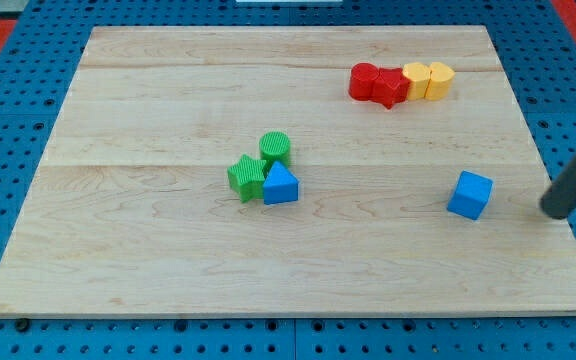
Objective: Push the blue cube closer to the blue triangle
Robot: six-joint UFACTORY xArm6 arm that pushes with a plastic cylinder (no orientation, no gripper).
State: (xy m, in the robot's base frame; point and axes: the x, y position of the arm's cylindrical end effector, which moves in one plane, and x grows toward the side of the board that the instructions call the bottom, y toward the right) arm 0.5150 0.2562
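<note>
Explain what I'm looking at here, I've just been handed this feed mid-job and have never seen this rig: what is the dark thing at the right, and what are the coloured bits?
There is one camera view, looking down on a wooden board. The dark thing is the arm's rod; it has no gripper and holds nothing, it only pushes. My tip rests near the board's right edge, just right of the blue cube, not touching it. The blue triangle sits near the middle, against a green star and a green cylinder. At the view's top right lie two red blocks and two yellow blocks in a row.
</note>
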